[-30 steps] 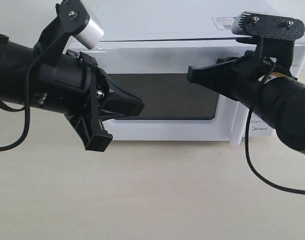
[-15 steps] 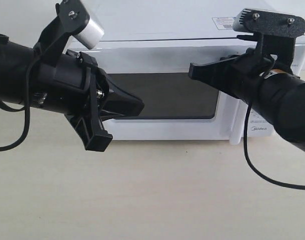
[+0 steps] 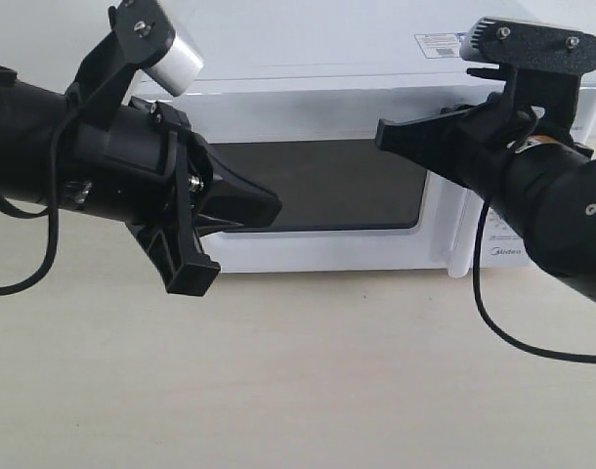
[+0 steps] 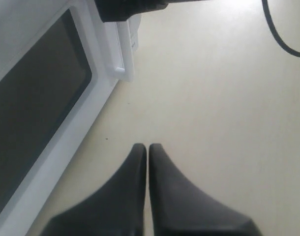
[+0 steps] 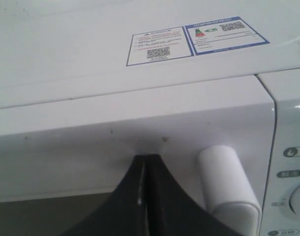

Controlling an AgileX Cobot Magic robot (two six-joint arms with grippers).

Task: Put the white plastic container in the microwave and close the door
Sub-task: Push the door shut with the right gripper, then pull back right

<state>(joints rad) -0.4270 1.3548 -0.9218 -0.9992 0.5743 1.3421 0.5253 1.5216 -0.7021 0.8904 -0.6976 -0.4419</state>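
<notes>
The white microwave (image 3: 308, 59) stands at the back of the table with its door (image 3: 318, 244) closed flat against the body; the dark window (image 3: 327, 186) fills most of it. The white bar handle (image 5: 227, 183) is beside my right gripper (image 5: 146, 158), which is shut with its tips close to the door's upper frame (image 5: 91, 132). In the exterior view that gripper (image 3: 384, 134) points left in front of the door's top right. My left gripper (image 3: 275, 206) is shut and empty, hovering over the table (image 4: 228, 98) before the window. The white plastic container is out of view.
The control panel with dial markings (image 5: 292, 196) lies right of the handle. Stickers (image 5: 194, 42) sit on the microwave top. A black cable (image 3: 513, 337) hangs from the right arm over the beige table (image 3: 308, 381).
My right gripper has moved slightly up and to the right along the door's top. The left arm has stayed still.
</notes>
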